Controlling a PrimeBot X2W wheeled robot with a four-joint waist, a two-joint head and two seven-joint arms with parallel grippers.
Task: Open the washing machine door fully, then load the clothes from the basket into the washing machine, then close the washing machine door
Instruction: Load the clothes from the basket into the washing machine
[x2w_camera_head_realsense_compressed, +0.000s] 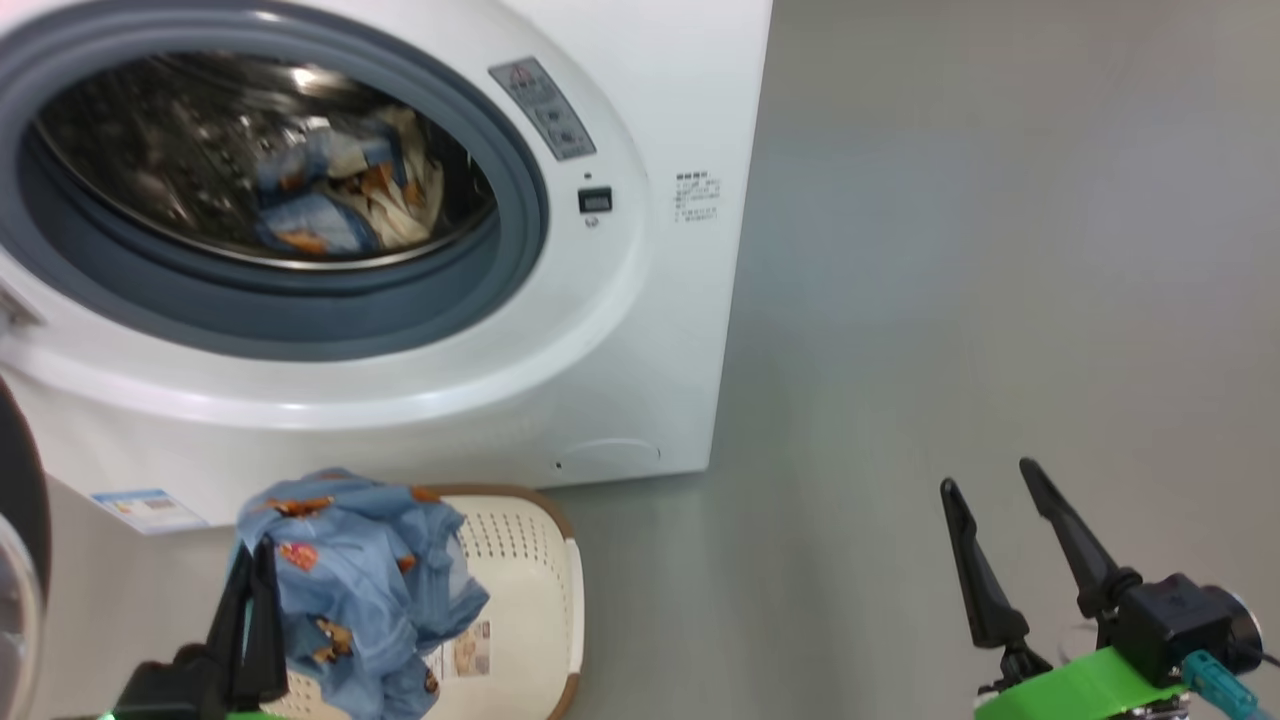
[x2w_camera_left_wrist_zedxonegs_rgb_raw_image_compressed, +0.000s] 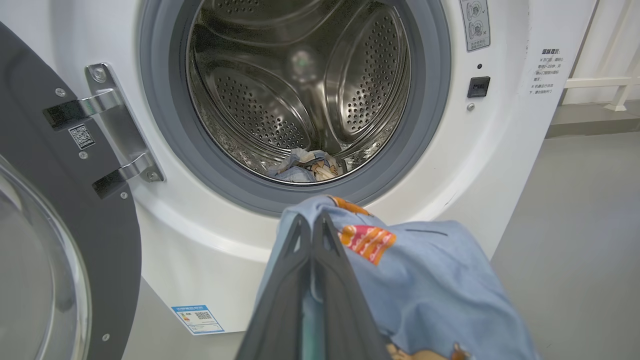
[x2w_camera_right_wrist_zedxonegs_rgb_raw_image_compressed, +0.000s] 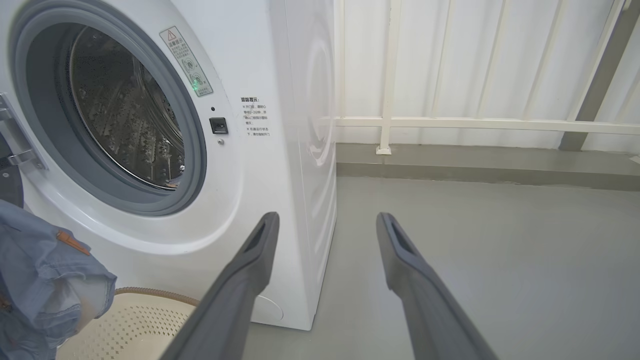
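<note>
The left hand (x2w_camera_head_realsense_compressed: 255, 557) is pinched shut on a soft, crumpled blue garment (x2w_camera_head_realsense_compressed: 360, 580) with orange prints, over the perforated cream basket (x2w_camera_head_realsense_compressed: 530, 600) in front of the boxy white washer (x2w_camera_head_realsense_compressed: 640, 330). A rumpled bundle (x2w_camera_left_wrist_zedxonegs_rgb_raw_image_compressed: 306, 166) lies in the washer's dimpled steel drum (x2w_camera_left_wrist_zedxonegs_rgb_raw_image_compressed: 280, 75). The round, glossy door (x2w_camera_left_wrist_zedxonegs_rgb_raw_image_compressed: 55, 210) stands open on the washer's hinge side. Right of the washer, the right hand (x2w_camera_head_realsense_compressed: 985, 478) spreads its tapered dark fingers wide.

blue garment (x2w_camera_head_realsense_compressed: 370, 575) in left gripper (x2w_camera_head_realsense_compressed: 255, 550) — above basket (x2w_camera_head_realsense_compressed: 525, 590)

The left hand (x2w_camera_head_realsense_compressed: 258, 560) pinches the clothes (x2w_camera_head_realsense_compressed: 350, 580) between closed fingers; the right hand (x2w_camera_head_realsense_compressed: 987, 475) holds its fingers spread, empty.
</note>
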